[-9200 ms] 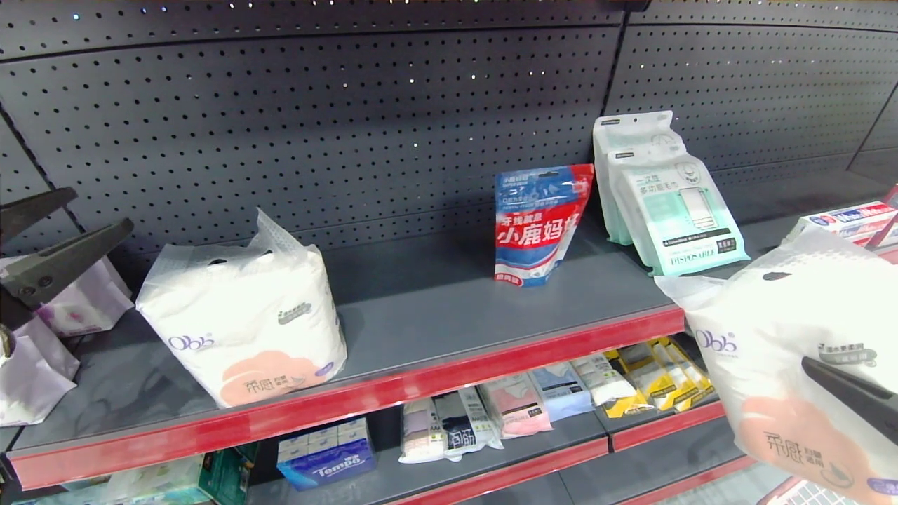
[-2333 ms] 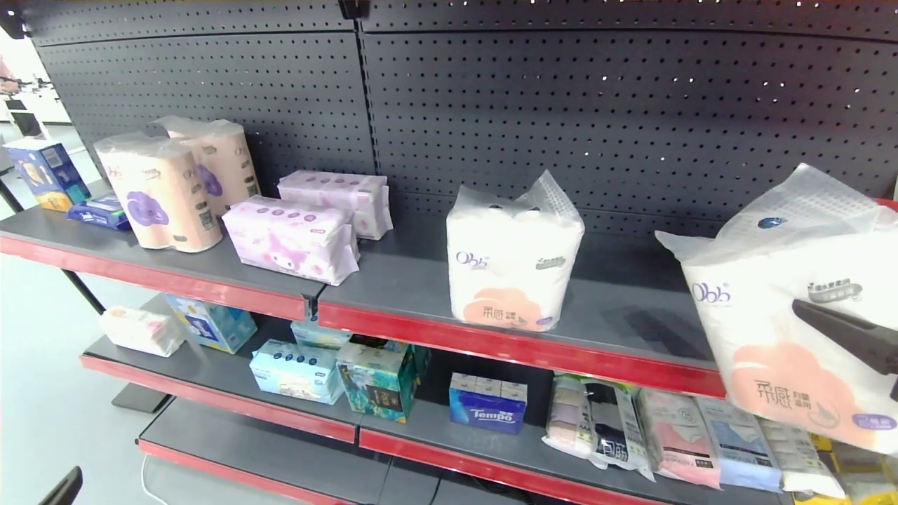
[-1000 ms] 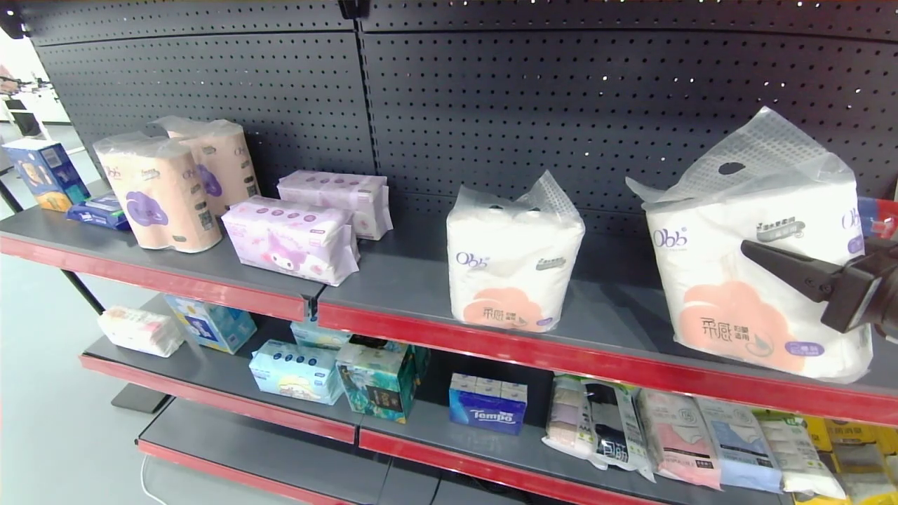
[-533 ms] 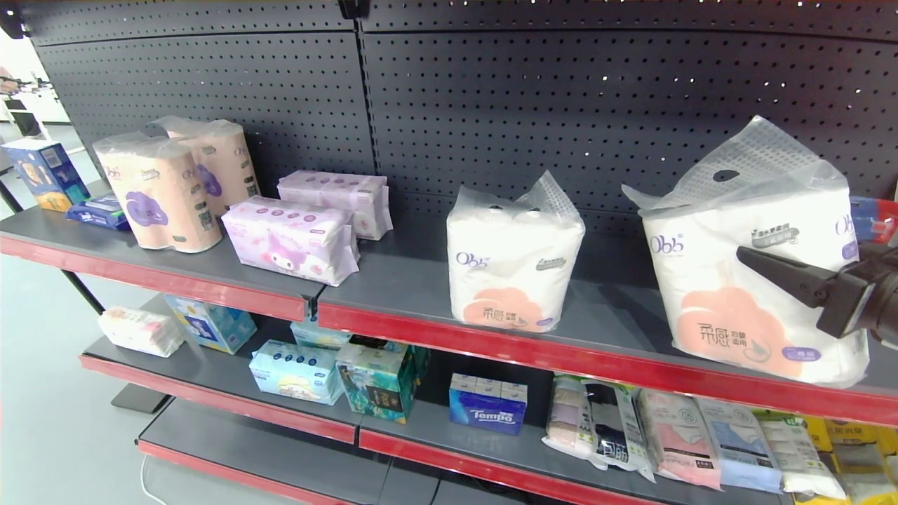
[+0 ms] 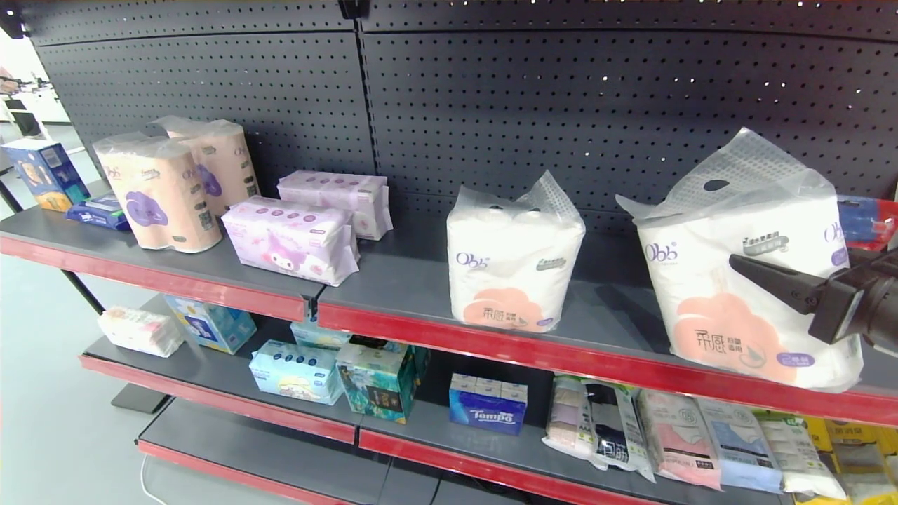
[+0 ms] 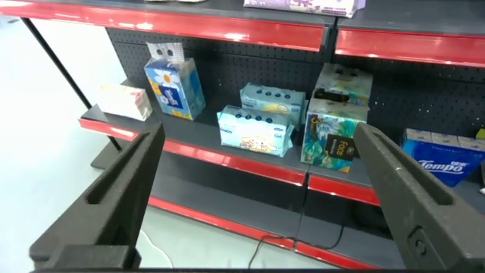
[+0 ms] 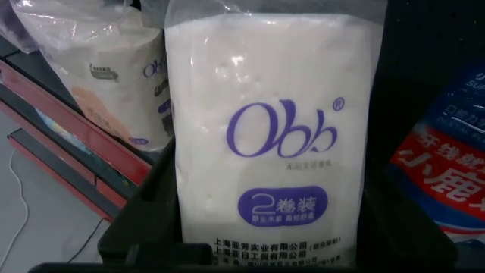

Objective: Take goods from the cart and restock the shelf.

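Shelf [image 5: 407, 277] boards in grey with red front lips run across the head view, backed by dark pegboard [image 5: 491, 105], and the top board has bare room between its stock. At its right end is the big white roll pack [image 5: 729, 280], upright. Its base is very close to the red lip, though I cannot tell whether its full weight rests on the board. A twin pack [image 5: 515, 263] stands well apart to its left, a little farther back from the lip.

The right claw [image 7: 269, 197] is clamped on the roll pack, one finger on each flat side, so the soft wrap and rolls are squeezed between them. The left claw [image 6: 259, 133] hangs low before the lower shelves, fingers spread wide and holding nothing. A red-and-blue pouch [image 5: 866, 221] stands just beside the roll pack on its right, toward the pegboard.

With it unclear whether the board carries the pack, letting go now would be risky. With the base so close to the lip, a release could let the pack drop off the front. Loose film at the top or sides might snag a finger as it draws away and drag the pack outward. Pushing it deeper first would help, but too far right could knock the pouch over.
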`<state>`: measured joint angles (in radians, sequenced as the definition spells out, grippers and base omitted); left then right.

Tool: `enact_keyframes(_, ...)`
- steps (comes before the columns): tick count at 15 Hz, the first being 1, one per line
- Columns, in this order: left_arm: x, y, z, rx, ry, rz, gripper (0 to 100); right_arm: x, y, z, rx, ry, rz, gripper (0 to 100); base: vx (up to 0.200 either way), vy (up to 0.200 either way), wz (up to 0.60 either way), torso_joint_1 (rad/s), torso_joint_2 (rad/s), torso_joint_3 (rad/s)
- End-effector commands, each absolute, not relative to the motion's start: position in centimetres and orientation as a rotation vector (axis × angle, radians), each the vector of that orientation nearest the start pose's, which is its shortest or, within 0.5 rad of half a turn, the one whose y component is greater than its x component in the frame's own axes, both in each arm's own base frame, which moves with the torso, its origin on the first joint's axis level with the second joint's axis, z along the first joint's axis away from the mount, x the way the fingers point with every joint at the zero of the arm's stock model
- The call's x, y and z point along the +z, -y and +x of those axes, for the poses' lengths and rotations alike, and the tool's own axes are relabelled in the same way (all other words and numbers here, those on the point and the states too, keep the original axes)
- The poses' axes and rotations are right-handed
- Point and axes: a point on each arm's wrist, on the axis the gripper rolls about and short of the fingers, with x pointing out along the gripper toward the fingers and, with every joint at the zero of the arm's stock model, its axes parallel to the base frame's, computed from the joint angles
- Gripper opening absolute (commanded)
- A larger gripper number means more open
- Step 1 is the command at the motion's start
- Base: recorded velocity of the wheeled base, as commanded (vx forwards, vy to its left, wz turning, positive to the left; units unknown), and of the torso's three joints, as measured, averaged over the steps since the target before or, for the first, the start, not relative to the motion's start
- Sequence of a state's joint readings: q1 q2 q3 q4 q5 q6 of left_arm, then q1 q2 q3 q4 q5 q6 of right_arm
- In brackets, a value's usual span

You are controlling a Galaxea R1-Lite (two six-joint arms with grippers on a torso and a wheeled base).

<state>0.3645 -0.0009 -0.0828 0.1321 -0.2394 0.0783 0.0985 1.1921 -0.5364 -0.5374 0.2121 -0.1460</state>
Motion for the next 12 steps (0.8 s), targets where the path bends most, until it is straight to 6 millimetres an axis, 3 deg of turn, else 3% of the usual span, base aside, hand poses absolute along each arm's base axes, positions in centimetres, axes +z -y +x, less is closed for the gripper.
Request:
enact_keyframes(1,8.5,1.6,-2.6,0.124,-0.052,0.063,100,22.2,-2.2,17.2,0.317,-0.086,-0.143,0,0.000,0.000,0.00,0.000,0.00,0.000)
enact_keyframes(5,8.5,1.6,-2.6,0.122,-0.052,0.067,100,22.5,-1.7,14.7,0.296,-0.030,-0.146,0,0.000,0.000,0.00,0.000,0.00,0.000)
enact_keyframes(9,8.5,1.6,-2.6,0.122,-0.051,0.069,100,20.8,-1.1,11.8,0.274,-0.033,-0.160,0,0.000,0.000,0.00,0.000,0.00,0.000)
enact_keyframes(12,8.5,1.6,-2.6,0.121,-0.051,0.072,100,19.8,-1.1,11.1,0.276,-0.048,-0.171,0,0.000,0.000,-0.60,0.006,0.01,0.002)
